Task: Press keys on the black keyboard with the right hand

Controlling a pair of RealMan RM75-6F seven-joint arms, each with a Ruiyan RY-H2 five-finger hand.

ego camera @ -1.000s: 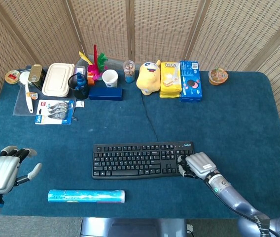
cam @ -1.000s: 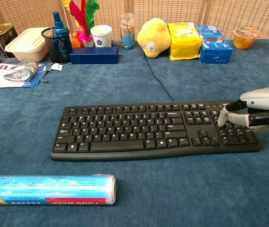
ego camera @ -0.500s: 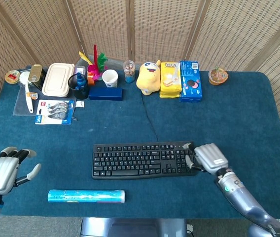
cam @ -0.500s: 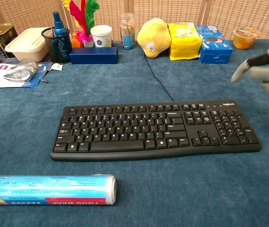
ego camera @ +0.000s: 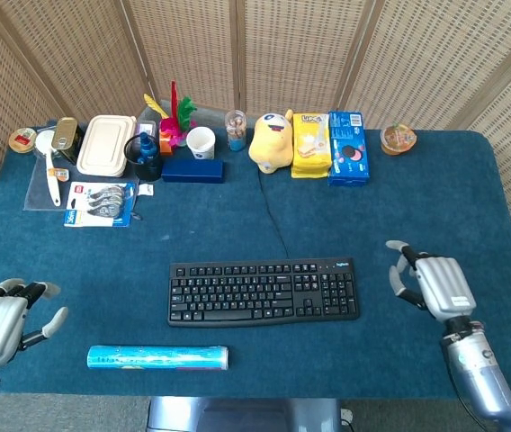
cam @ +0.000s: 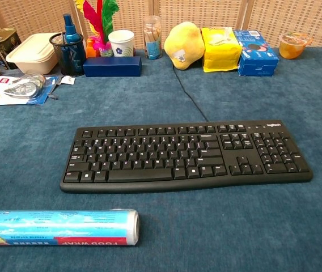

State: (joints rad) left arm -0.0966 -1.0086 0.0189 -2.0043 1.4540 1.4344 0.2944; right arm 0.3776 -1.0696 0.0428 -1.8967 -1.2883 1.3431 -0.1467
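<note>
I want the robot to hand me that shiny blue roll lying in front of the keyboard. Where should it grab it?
Around the middle of the blue roll, coming down from above, probably with the left hand, which is nearer. It lies flat on the table as a long, thin tube, so fingers can wrap across it and it should stay balanced.

The right robot hand (ego camera: 437,286) has a flat, pale silver-grey back plate, boxy in shape, with grey fingers showing dark segments between lighter tips. Below it, a glossy blue-grey wrist and forearm carries a small round dark mark near the cuff. The left robot hand (ego camera: 2,324) looks the same: ribbed silver-white back, dark-jointed fingers with pale tips, and a blue-grey wrist.
</note>
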